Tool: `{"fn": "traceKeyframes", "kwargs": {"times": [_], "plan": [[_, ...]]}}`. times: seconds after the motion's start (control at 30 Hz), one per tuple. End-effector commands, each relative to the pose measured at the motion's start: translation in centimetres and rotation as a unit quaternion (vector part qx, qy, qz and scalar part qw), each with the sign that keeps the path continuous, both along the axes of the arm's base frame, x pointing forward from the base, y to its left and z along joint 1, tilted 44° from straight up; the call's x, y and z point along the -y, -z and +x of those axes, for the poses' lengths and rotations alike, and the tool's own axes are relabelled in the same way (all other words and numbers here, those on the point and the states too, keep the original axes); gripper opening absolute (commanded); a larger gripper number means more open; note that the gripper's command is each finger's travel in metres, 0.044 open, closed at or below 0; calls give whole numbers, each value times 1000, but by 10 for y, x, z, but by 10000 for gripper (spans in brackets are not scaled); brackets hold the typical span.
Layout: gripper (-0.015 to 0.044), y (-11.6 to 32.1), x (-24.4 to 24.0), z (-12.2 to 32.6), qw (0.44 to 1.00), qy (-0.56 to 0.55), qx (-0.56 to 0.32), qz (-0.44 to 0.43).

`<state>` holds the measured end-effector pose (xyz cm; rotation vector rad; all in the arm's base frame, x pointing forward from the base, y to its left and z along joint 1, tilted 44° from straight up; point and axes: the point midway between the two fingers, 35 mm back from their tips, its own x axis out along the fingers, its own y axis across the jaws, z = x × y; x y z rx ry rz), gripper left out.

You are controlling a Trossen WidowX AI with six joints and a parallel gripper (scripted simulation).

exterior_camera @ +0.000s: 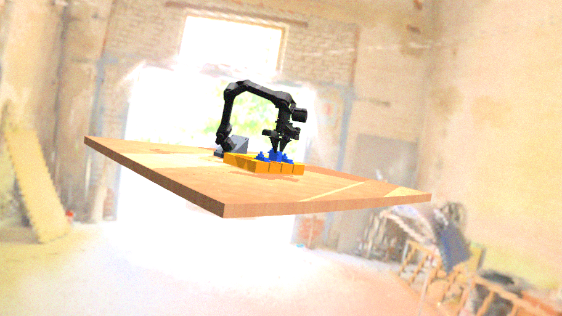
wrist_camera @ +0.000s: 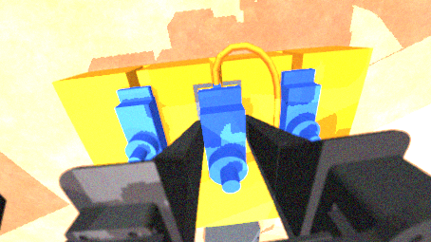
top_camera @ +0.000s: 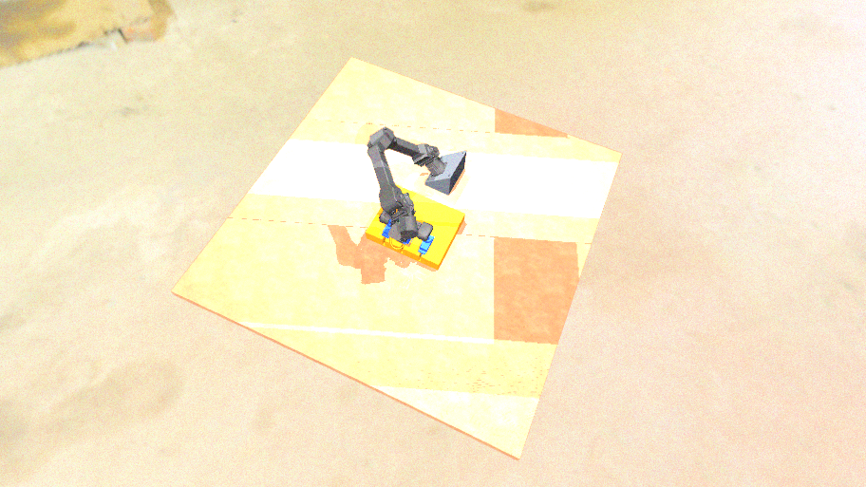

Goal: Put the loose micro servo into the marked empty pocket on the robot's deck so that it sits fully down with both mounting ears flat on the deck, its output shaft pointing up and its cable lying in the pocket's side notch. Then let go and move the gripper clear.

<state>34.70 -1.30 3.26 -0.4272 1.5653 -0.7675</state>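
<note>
Servo (wrist_camera: 222,131), blue, shaft toward the wrist camera: we find it clamped between the dark fingers of the end effector (wrist_camera: 223,150), over the middle of the yellow deck (wrist_camera: 332,79). Cable (wrist_camera: 247,55), orange, loops from its far end. Two more blue servos (wrist_camera: 140,124) flank it in the deck. Deck rests on the wooden worktop (exterior_camera: 232,192). We cannot tell whether its ears touch the deck.

On the yellow deck (wrist_camera: 342,82), two seated blue servos (wrist_camera: 140,124) (wrist_camera: 300,102) flank my gripper (wrist_camera: 222,122), each just beside a finger. Sideways room is tight; the space above stands open.
</note>
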Motion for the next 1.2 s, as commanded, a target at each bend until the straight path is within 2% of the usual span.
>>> {"fn": "traceKeyframes", "kwargs": {"times": [0.0,0.97,1.17], "plan": [[0,2,4,0,1000,-1,2,-1],[0,24,24,-5,1000,-1,2,-2],[157,23,23,-5,1000,-1,2,-1]]}}
